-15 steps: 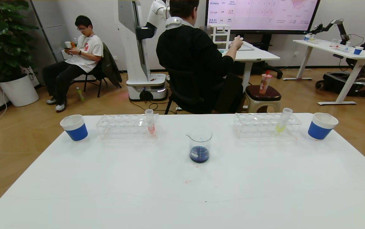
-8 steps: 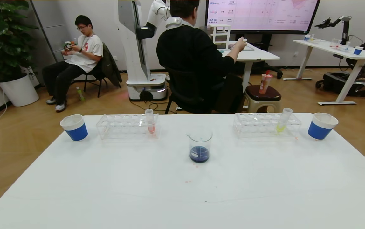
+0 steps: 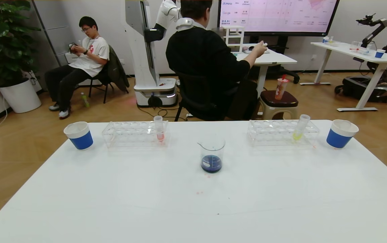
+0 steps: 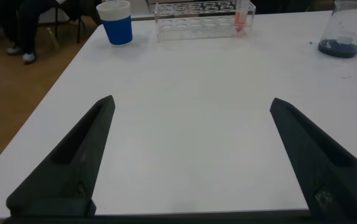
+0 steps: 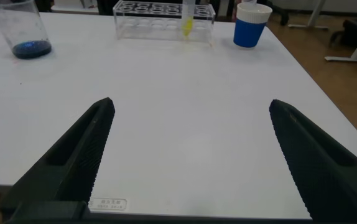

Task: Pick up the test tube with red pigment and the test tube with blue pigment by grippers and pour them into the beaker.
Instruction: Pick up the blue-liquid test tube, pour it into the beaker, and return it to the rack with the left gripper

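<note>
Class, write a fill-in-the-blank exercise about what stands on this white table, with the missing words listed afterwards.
1. The beaker holds dark ____ liquid.
2. The tube in the left rack holds pinkish-red liquid; the tube in the right rack holds ____ liquid.
3. Each rack holds ____ tube.
4. Both the left tool and the right tool have their fingers ____.

Missing words: blue; yellow-green; one; open

We see the beaker beyond our left gripper cut off by the picture's edge.
</note>
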`<control>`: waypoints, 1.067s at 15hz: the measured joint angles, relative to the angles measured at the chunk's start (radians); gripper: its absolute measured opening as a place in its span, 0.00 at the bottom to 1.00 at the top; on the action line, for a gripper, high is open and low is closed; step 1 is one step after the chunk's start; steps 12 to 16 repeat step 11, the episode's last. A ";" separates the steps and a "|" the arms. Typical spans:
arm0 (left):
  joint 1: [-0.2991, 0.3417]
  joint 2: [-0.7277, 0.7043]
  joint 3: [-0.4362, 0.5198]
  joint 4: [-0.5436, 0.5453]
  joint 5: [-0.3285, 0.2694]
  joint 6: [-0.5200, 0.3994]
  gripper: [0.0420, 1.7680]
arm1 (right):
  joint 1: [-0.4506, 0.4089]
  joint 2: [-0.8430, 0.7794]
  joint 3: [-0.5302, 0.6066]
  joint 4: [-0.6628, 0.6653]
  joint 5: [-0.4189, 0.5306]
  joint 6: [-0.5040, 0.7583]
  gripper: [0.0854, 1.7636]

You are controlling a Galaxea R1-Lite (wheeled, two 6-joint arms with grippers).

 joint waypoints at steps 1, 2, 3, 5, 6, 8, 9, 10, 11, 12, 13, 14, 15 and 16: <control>0.000 0.000 0.000 0.000 0.000 0.000 0.98 | 0.000 0.000 0.000 0.000 0.000 0.000 0.98; 0.000 0.000 0.000 -0.001 0.000 0.000 0.98 | 0.000 0.000 0.000 0.000 0.000 0.000 0.98; 0.000 0.000 0.001 -0.005 0.001 0.000 0.98 | 0.000 0.000 0.000 0.000 0.000 0.000 0.98; 0.000 0.000 0.002 -0.007 0.001 0.000 0.98 | 0.000 0.000 0.000 0.000 0.000 0.000 0.98; 0.000 0.000 0.002 -0.007 0.002 0.000 0.98 | 0.000 0.000 0.000 0.000 0.000 0.000 0.98; 0.000 0.000 0.002 -0.008 0.002 0.000 0.98 | 0.000 0.000 0.000 0.000 0.000 0.000 0.98; 0.000 0.000 0.002 -0.008 0.002 0.000 0.98 | 0.000 0.000 0.000 0.000 0.000 0.000 0.98; 0.000 0.000 0.002 -0.008 0.002 0.000 0.98 | 0.000 0.000 0.000 0.000 0.000 0.000 0.98; 0.000 0.000 0.002 -0.008 0.001 0.000 0.98 | 0.000 0.000 0.000 0.000 0.000 0.000 0.98; 0.000 0.000 0.002 -0.008 0.001 0.000 0.98 | 0.000 0.000 0.000 0.000 0.000 0.000 0.98; 0.000 0.000 0.002 -0.008 0.001 0.000 0.98 | 0.000 0.000 0.000 0.000 0.000 0.000 0.98; 0.000 0.000 0.002 -0.008 0.001 0.000 0.98 | 0.000 0.000 0.000 0.000 0.000 0.000 0.98; 0.000 0.000 0.002 -0.008 0.001 0.000 0.98 | 0.000 0.000 0.000 0.000 0.000 0.000 0.98; 0.000 0.000 0.002 -0.008 0.001 0.000 0.98 | 0.000 0.000 0.000 0.000 0.000 0.000 0.98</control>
